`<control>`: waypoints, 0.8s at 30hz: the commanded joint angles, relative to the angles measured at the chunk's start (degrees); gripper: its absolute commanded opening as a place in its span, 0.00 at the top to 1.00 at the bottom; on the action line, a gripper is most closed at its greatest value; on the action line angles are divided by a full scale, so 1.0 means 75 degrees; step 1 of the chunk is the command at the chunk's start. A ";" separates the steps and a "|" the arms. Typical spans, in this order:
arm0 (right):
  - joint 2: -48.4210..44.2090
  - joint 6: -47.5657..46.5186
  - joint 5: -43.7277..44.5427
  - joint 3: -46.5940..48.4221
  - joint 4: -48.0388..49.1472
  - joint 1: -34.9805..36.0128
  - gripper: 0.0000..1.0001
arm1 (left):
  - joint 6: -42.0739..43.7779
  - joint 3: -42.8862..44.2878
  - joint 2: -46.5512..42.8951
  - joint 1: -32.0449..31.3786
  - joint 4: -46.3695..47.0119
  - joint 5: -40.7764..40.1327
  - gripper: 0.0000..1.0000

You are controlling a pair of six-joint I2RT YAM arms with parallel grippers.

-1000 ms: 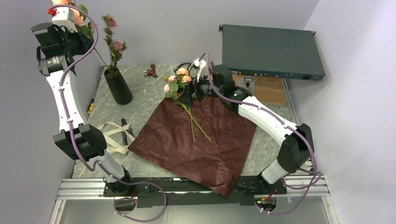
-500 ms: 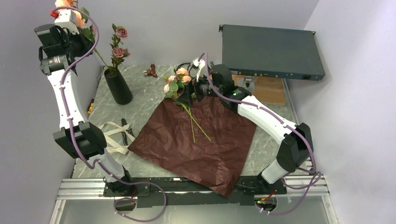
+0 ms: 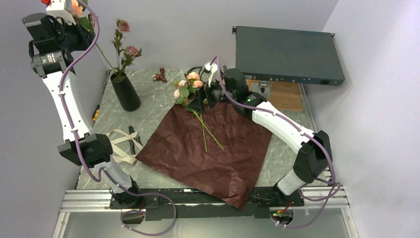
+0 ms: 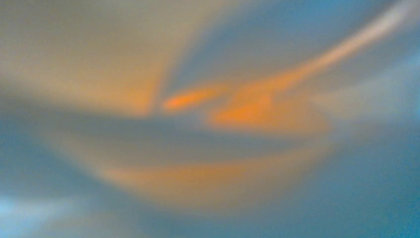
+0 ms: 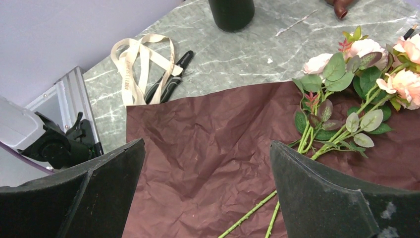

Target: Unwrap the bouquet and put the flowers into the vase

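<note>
The unwrapping looks done. At the near edge the maroon paper (image 3: 208,153) lies flat and open, one corner hanging off the table (image 3: 163,99). Left of it the untied ribbon (image 3: 116,144) sits in a loose heap with a black-handled tool (image 3: 133,139) beside it.

Further in, the loose flowers (image 5: 341,74) rest on the paper's far corner, stems pointing toward the arms. The right gripper (image 5: 207,144) is held well above the table near them with its fingers wide apart, holding nothing.

Beyond, at the far left, the vase (image 3: 126,94) already holds two roses (image 3: 131,49). High above it the left gripper (image 3: 62,7) is closed, apparently on a peach rose (image 3: 76,8) whose stem slants down into the vase mouth. Its own camera gives only blur, so that grip is a judgement.

What is left is seating that stem, then moving the flowers off the paper. The vase's tall roses crowd the mouth, and a dark box (image 3: 287,54) sits at the far right, clear of the route.
</note>
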 commanded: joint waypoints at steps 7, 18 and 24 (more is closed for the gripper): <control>0.0069 -0.0094 -0.0156 0.0482 0.0072 0.0013 0.00 | -0.0270 -0.1625 -0.1181 0.0298 0.0911 0.0313 1.00; 0.0013 -0.0167 -0.0256 0.0411 -0.0035 0.0013 0.00 | -0.0491 -0.0011 -0.0756 0.0324 0.0538 0.0468 1.00; 0.0050 -0.0159 -0.0288 0.0443 -0.0042 0.0013 0.00 | -0.0484 0.0299 -0.0585 0.0325 0.0424 0.0440 1.00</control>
